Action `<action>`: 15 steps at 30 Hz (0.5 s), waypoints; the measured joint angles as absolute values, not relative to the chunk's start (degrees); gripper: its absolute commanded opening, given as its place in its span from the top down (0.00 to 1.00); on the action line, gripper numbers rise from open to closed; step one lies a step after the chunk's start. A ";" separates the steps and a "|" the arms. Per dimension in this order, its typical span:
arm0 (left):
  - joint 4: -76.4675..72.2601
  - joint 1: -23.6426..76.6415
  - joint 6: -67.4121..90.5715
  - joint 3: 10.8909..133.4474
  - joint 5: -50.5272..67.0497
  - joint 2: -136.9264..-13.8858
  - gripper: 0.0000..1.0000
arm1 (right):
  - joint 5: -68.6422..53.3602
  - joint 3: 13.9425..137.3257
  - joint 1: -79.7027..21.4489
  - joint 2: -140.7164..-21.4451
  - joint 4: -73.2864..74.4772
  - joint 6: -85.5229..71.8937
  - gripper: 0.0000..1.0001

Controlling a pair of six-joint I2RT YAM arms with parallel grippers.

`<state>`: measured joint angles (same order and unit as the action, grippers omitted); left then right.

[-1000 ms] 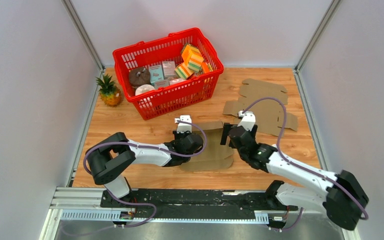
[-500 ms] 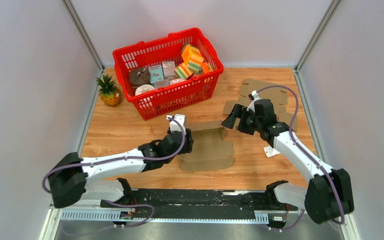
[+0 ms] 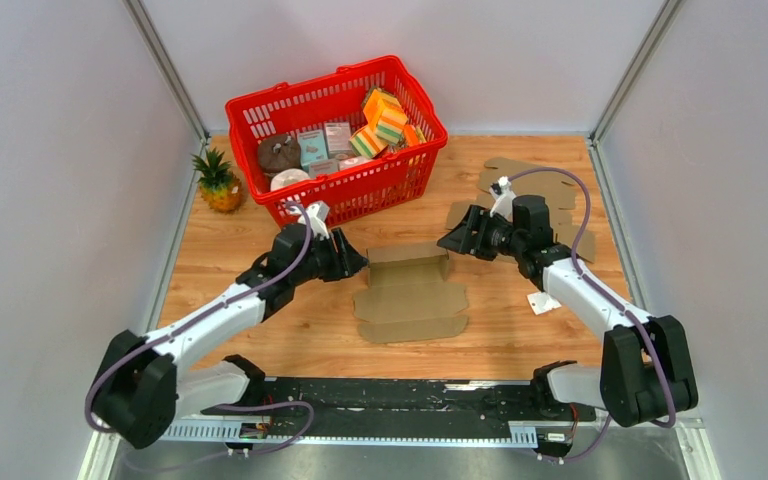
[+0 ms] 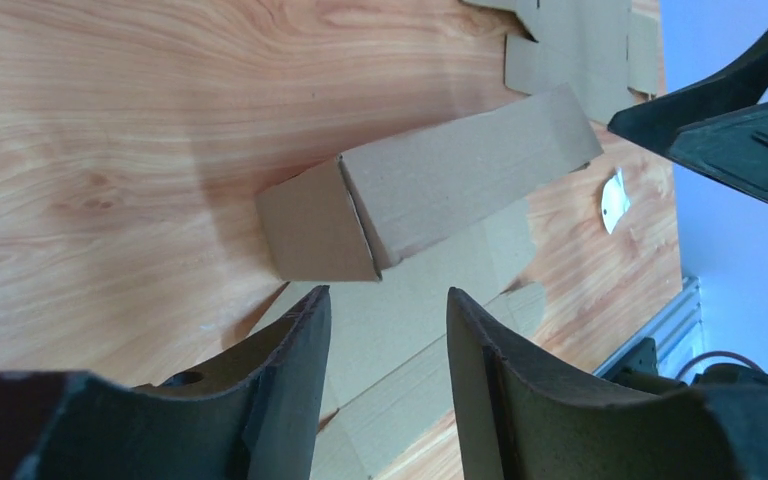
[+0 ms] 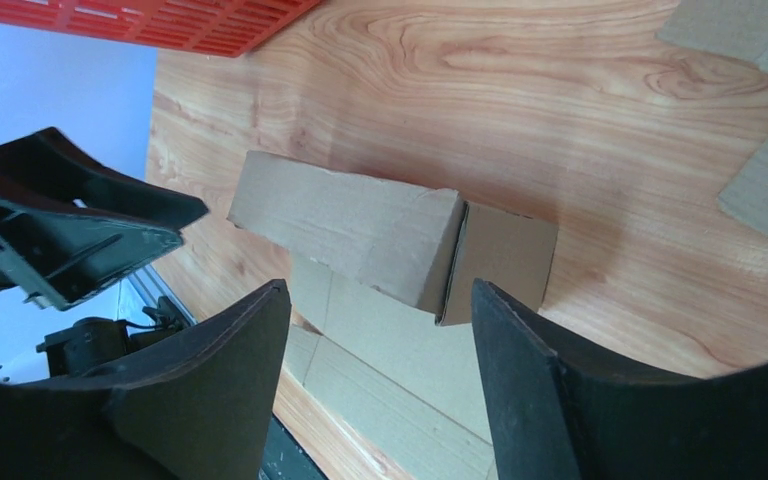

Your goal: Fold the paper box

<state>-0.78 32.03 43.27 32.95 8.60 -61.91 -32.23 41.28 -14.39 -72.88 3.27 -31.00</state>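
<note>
The paper box (image 3: 410, 295) is a brown cardboard blank lying mid-table, its far wall and end flaps folded upright. My left gripper (image 3: 355, 262) hovers off the box's far left corner, open and holding nothing. In the left wrist view the raised wall (image 4: 460, 185) sits just beyond my left gripper (image 4: 388, 295). My right gripper (image 3: 450, 240) is off the far right corner, open and empty. The right wrist view shows the box (image 5: 360, 225) ahead of the right gripper (image 5: 380, 288), with the right end flap standing up.
A red basket (image 3: 336, 140) full of groceries stands at the back, with a small pineapple (image 3: 219, 180) to its left. Flat cardboard blanks (image 3: 530, 195) lie at the back right. A white scrap (image 3: 543, 301) lies right of the box.
The left gripper has opened and pulled back left off the cardboard. The right arm edged slightly toward the back, its jaws a little narrower.
</note>
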 measured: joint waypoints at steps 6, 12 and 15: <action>-8.19 31.09 45.23 32.95 13.41 -71.37 0.44 | -31.68 40.45 -13.69 -73.01 0.84 -30.83 0.38; -12.82 31.09 46.13 32.95 15.42 -75.13 0.53 | -32.40 39.79 -13.30 -76.86 -2.55 -31.99 0.46; -13.13 31.09 46.02 32.95 15.35 -75.35 0.55 | -33.12 39.11 -13.30 -78.83 -3.77 -32.69 0.49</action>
